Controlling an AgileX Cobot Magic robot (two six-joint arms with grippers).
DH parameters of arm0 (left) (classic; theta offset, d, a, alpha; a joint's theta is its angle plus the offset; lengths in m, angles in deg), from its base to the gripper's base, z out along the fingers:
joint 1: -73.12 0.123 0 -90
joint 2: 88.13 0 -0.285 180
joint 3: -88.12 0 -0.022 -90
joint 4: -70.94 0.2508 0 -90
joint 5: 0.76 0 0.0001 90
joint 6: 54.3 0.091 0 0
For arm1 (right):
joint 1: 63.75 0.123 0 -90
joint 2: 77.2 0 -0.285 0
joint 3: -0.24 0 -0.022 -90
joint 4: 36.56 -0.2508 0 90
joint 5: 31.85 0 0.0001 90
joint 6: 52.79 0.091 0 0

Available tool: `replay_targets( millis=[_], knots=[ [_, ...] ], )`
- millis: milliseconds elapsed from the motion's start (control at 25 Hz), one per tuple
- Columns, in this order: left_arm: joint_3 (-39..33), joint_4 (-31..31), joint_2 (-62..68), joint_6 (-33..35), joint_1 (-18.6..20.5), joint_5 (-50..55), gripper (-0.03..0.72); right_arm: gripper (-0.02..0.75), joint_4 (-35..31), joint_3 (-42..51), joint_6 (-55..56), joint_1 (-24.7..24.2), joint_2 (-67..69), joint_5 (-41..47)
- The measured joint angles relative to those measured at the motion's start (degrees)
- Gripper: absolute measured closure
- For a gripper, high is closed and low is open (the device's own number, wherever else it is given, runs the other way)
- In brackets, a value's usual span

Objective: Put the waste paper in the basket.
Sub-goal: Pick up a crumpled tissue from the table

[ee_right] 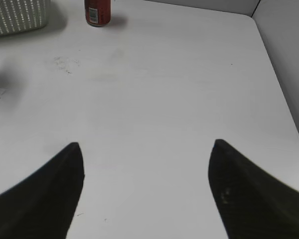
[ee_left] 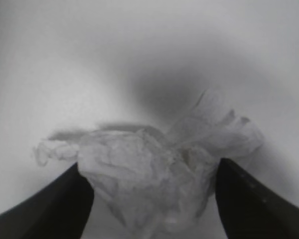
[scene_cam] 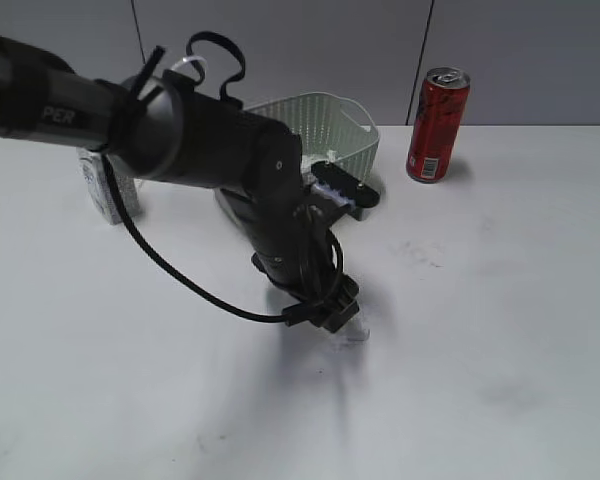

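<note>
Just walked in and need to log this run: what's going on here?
The left arm is reaching down to the white table, its end effector straddling a crumpled piece of waste paper, one finger on each side. Whether it has closed on the paper yet is unclear. The paper is still on the table, not in the basket behind the arm. A red can stands to the basket's right. The right end effector is open above bare table, holding nothing.

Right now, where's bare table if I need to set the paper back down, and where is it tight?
Bare: the wide stretch right of the left gripper, below the red can. Tight: the back-left, where the basket, a small white box and the arm crowd together.
</note>
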Motion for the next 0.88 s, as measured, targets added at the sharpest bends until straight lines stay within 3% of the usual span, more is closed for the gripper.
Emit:
replay_targets(
  millis=[240, 400, 520, 720, 880],
  knots=[
    [0.7, 0.0, 1.7, 0.1, -0.1, -0.9, 0.129, 0.149, 0.2, 0.0, 0.0, 0.0, 0.0, 0.0],
    [0.8, 0.1, 1.8, 0.1, -0.1, -1.4, 0.194, 0.149, 0.4, 0.0, 0.0, 0.0, 0.0, 0.0],
    [0.8, 0.1, 1.8, 0.1, -0.1, -1.4, 0.308, 0.149, 0.4, 0.0, 0.0, 0.0, 0.0, 0.0],
    [1.0, -0.2, 1.8, 0.1, -0.1, 0.0, 0.613, 0.149, 0.4, 0.0, 0.0, 0.0, 0.0, 0.0],
    [0.5, 0.5, 0.5, 0.1, -0.1, 2.2, 0.68, 0.149, 0.4, 0.0, 0.0, 0.0, 0.0, 0.0]
  ],
)
